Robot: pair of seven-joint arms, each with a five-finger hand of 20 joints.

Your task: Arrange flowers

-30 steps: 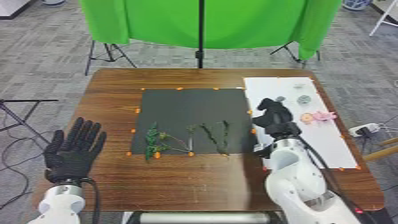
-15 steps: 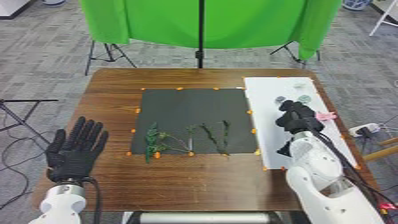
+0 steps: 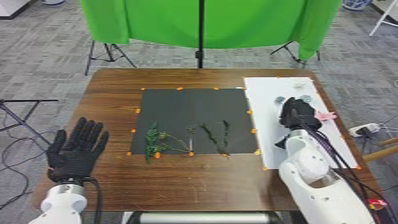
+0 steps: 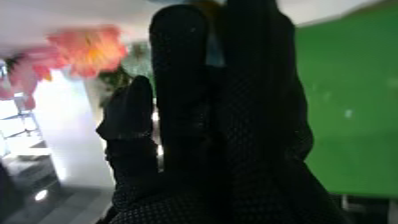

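"Because a bloom has to be picked, which hand should be counted on?"

"The right hand (image 3: 300,114). It is seen over the white mat (image 3: 265,127), and the pink flower (image 3: 326,116) is placed just beside it, to its right. The left hand (image 3: 75,157) is set well apart, across the table (image 3: 200,185), so the flower could hardly be reached by it."

"Is anything held by the right one?"

"That cannot be told. A bit of orange (image 4: 209,8) is glimpsed behind the glove in the wrist view, but whether it is gripped or merely overlapped is left undecided. The left hand is held wide, fingers spread, with nothing carried."

"And the greenery?"

"The leafy stem (image 3: 152,141) is laid on the dark mat (image 3: 191,105), between the two hands, its length pointed roughly away from the robot."

"So what should be planned?"

"If the pink flower is wanted, only a short shift rightward is needed, by my judgement. If a bloom is already gripped, a longer crossing to the left is called for, and the grey-blue bloom (image 3: 280,100) could be brushed."
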